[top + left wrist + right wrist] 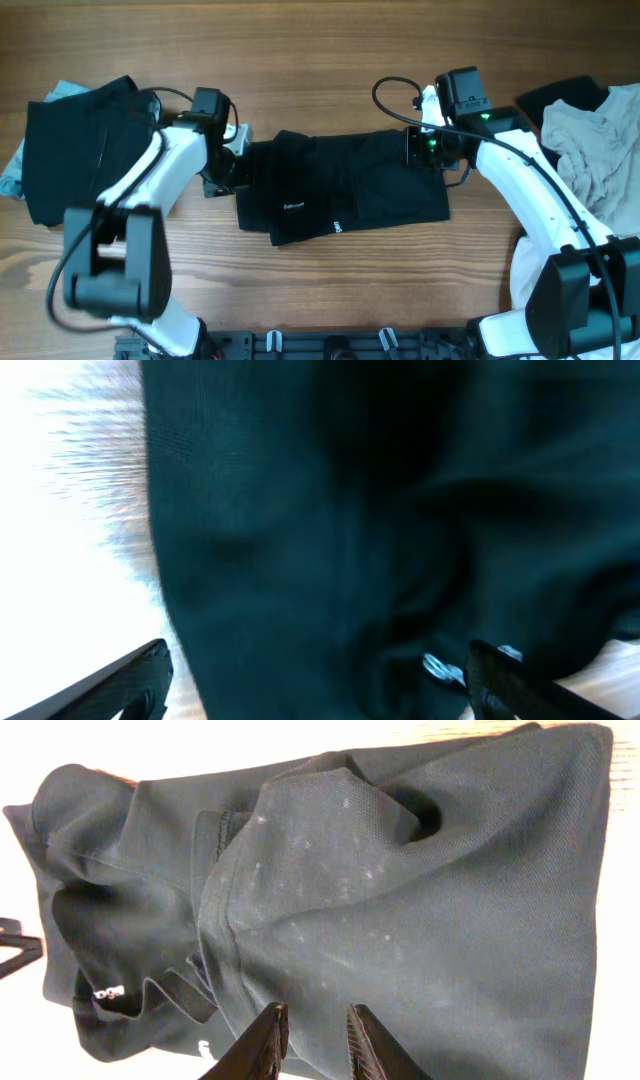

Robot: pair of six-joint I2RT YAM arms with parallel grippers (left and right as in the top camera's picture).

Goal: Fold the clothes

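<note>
A black garment (345, 190) lies spread across the middle of the wooden table (330, 60), partly folded over on itself, with small white lettering (292, 207) near its lower left edge. Its left part is rumpled and its right part lies flatter.

The left gripper (232, 165) sits at the garment's left edge. In the left wrist view it (320, 685) is released: the two fingers (130, 678) stand wide apart at the lower corners, and dark cloth fills most of the space ahead of them. That view is blurred, so whether the cloth touches either finger is unclear.

The right gripper (425, 148) is above the garment's upper right edge. In the right wrist view it (315, 1040) has its fingers (268, 1035) drawn close together, with only a slim gap between them, well above the black cloth. Dark fabric shows in that gap, but the fingers do not pinch the cloth. The same view shows the garment's folds and the white lettering at its far end.

At the left end of the table a stack of folded black clothes (75, 145) rests on a light blue garment (65, 90). At the right end a crumpled beige garment (590, 140) lies beside another dark piece (560, 95)
</note>
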